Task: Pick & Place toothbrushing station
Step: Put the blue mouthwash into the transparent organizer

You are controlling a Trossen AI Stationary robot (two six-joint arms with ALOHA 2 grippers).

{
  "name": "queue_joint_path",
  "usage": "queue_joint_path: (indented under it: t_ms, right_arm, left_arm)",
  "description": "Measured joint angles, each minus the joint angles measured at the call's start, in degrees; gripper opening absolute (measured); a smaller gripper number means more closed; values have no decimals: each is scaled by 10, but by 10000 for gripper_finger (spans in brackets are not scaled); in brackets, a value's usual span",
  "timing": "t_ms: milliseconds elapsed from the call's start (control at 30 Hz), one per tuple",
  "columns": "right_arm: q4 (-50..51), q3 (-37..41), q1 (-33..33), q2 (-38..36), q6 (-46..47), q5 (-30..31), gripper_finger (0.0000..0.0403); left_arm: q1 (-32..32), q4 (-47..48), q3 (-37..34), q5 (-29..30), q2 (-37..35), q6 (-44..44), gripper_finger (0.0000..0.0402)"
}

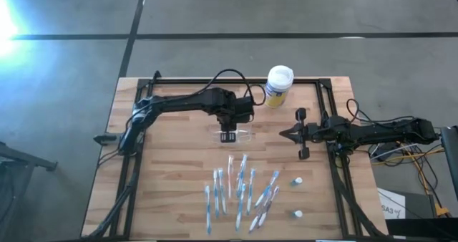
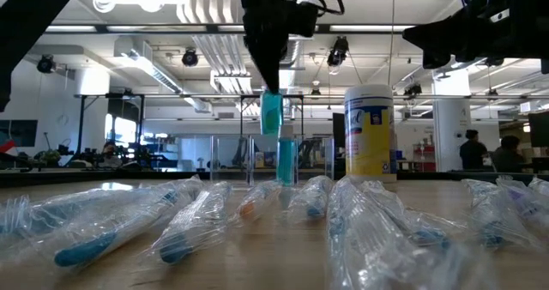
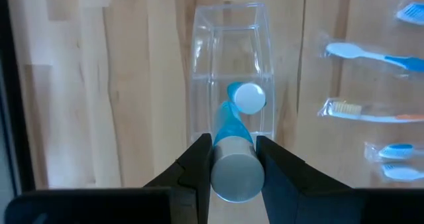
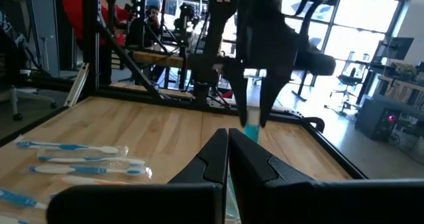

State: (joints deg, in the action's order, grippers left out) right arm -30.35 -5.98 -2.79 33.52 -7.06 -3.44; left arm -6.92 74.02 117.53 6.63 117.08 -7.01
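The desk (image 1: 172, 199) is pale wood in a block pattern. The holder (image 3: 230, 65) is clear. The tube (image 3: 233, 148) is teal with a grey cap. The canister (image 1: 278, 86) is yellow, white-lidded. The toothbrushes (image 1: 240, 188) are mostly blue and white.

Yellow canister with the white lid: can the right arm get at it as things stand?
Probably yes. The tall yellow canister with a white lid stands alone near the table's far edge. The right tool, shut and empty, has bare wood between. The left tool is busy over the clear plastic holder.
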Motion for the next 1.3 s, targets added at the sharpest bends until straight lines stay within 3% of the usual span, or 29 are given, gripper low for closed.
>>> queue_joint_path:
  t_ms: [800,1300]
  right_arm:
    - [0,0,0,0,6,0,8]
    - [0,0,0,0,4,0,8]
  left_arm:
    - [-21,-119,-147,-13,0,-14,96]
    - [-23,-140,-163,-26,-1,-8,98]
